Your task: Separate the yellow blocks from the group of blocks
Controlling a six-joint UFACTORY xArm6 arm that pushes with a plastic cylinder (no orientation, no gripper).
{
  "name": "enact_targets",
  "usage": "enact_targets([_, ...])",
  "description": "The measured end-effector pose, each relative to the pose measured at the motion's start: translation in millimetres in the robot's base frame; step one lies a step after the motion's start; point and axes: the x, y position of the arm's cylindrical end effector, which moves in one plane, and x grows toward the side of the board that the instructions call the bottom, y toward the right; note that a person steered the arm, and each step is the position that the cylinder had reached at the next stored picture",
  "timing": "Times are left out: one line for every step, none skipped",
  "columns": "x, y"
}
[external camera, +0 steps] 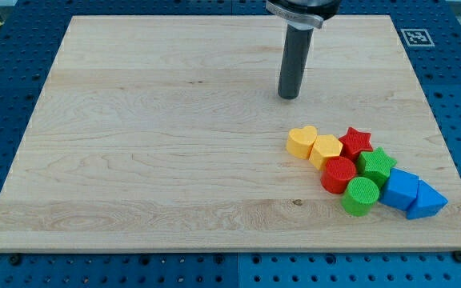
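Observation:
A yellow heart block (301, 142) and a yellow hexagon block (325, 150) lie side by side, touching, at the left end of a tight cluster at the view's lower right. Pressed against them are a red star (356, 141), a red cylinder (338, 174), a green star (377, 166), a green cylinder (361, 196), a blue cube-like block (400, 189) and a blue triangle (426, 200). My tip (289, 96) stands above the yellow heart toward the view's top, a short gap away, touching no block.
The blocks lie on a light wooden board (174, 144) set on a blue pegboard table (6, 48). A black-and-white marker tag (415, 37) sits at the board's top right corner. The board's right edge runs close to the blue triangle.

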Motion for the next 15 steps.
enact_targets([0,0])
enact_targets([1,0])
enact_targets([2,0])
enact_targets([56,-52])
enact_targets([115,-92])
enact_targets([130,-93])
enact_targets([130,-94])
enact_targets([89,-104])
enact_targets([17,-89])
enact_targets([-23,-24])
enact_targets([-29,76])
enact_targets([-24,165])
enact_targets([-7,205])
enact_targets([-6,205])
enact_targets([-5,205])
